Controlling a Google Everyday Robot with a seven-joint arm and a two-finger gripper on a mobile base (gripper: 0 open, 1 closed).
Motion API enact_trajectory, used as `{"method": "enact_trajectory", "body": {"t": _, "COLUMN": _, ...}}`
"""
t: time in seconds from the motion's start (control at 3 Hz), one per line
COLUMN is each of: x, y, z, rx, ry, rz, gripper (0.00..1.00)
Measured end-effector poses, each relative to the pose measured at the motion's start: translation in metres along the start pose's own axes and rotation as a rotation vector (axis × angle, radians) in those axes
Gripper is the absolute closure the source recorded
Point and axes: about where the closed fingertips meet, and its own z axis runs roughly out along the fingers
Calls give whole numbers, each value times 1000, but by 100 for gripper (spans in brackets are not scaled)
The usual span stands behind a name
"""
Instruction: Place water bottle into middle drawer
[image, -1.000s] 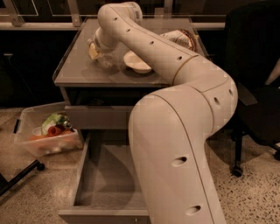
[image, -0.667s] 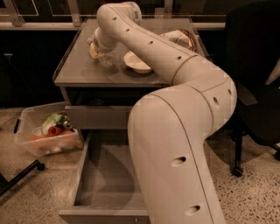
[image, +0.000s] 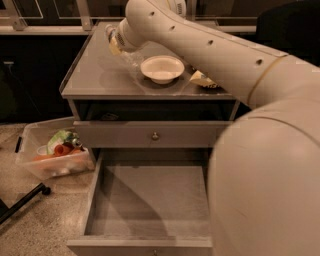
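Foremost, the cream arm fills the right half of the camera view. Its bulky lower segment rises from the bottom right. A slimmer, hole-dotted segment slants up and to the left across the cabinet top. The gripper ends this segment over the back-left part of the top, tilted downward. It is holding the water bottle, but whether it is open wide or narrow cannot be told.

The water bottle shows as a clear, crinkled shape directly below the gripper. It is just above the cabinet top, immediately left of the white bowl. Contact between bottle and gripper can be confirmed. A crumpled pale packet lies to the right of the bowl, partly under the arm. Print on the bottle and packet is too blurred to read.

Below the top, a closed drawer front carries a round metal knob. The middle drawer is pulled fully out beneath it, with its bare grey floor exposed. A clear plastic bin of coloured items stands on the floor to the left.
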Motion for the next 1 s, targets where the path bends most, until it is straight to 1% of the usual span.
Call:
{"method": "enact_trajectory", "body": {"t": 0.33, "x": 8, "y": 16, "z": -62, "rx": -17, "ry": -64, "rz": -31, "gripper": 100}}
{"method": "enact_trajectory", "body": {"t": 0.67, "x": 33, "y": 40, "z": -112, "rx": -97, "ry": -78, "rz": -79, "gripper": 100}}
{"method": "enact_trajectory", "body": {"t": 1.0, "x": 33, "y": 40, "z": -112, "rx": -97, "ry": -78, "rz": -79, "gripper": 100}}
